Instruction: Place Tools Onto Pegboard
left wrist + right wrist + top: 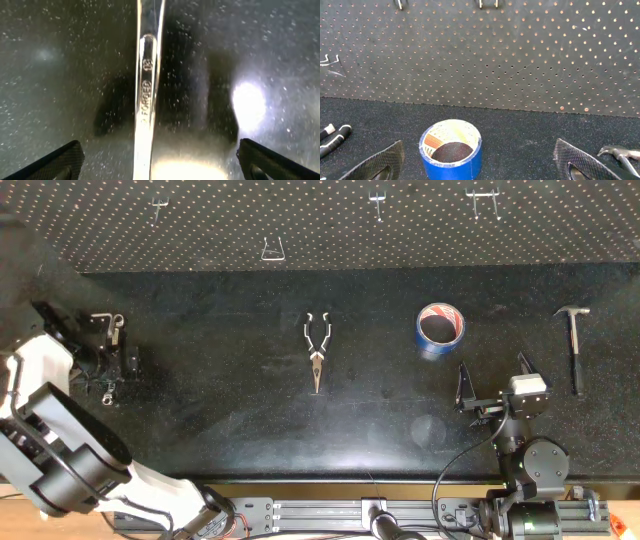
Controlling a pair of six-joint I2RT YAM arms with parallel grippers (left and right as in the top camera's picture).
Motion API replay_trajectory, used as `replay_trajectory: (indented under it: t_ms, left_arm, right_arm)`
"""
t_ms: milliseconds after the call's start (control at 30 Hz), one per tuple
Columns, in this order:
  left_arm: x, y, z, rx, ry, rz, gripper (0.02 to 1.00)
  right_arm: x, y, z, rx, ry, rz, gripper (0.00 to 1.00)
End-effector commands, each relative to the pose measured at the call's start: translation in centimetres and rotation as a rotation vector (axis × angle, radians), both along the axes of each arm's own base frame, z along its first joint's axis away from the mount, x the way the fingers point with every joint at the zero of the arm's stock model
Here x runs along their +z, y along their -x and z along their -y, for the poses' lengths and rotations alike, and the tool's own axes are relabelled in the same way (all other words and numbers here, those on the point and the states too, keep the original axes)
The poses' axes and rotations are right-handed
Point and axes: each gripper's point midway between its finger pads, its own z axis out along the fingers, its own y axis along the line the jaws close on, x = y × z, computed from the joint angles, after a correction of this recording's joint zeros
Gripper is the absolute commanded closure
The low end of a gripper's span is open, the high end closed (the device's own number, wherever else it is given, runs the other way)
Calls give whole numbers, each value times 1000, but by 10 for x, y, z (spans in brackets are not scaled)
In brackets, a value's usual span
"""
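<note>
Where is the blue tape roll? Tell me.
Top view: the blue tape roll lies right of centre on the black table, between the pliers and the hammer, just beyond the open right gripper.

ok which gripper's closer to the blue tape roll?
Right. The right gripper sits open just short of the tape roll, which lies ahead in line with the gap between its fingers. The left gripper is far off to the left, over a wrench.

From here, the shiny steel tool shaft (pixel 145 100) runs off the left wrist view at both ends. In the right wrist view, the steel-headed hammer (pixel 616 151) and white-handled pliers (pixel 337 135) are cut off by opposite edges.
</note>
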Motion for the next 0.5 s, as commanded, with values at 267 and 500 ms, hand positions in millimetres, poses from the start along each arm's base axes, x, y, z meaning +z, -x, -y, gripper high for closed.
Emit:
replay_trajectory:
  t_ms: [267, 500]
  left_arm:
    - [-17, -37, -11, 42, 38, 17, 25]
    - [-25, -44, -1, 31, 104, 45, 25]
  right_arm:
    - [-1, 0, 0, 4, 14, 0, 27]
    - [-1, 0, 0, 3, 14, 0, 25]
